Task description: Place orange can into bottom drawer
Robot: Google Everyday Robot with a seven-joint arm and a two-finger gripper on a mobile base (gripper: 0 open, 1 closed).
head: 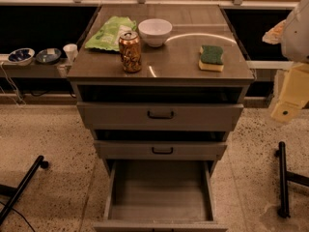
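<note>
The orange can (130, 51) stands upright on the cabinet top (178, 62), front left, just ahead of a green bag and left of a white bowl. The bottom drawer (160, 192) is pulled wide open at floor level, and its plain grey inside holds nothing. My gripper (286, 111) hangs at the right edge of the view, beside and higher than the cabinet top's right corner. It is far from the can and holds nothing that I can see.
A green bag (110, 32), a white bowl (155, 31) and a green-yellow sponge (211, 58) share the top. The two upper drawers (160, 115) with black handles stand slightly open. Black chair legs (282, 178) flank the cabinet. A side shelf (34, 57) holds bowls and a cup.
</note>
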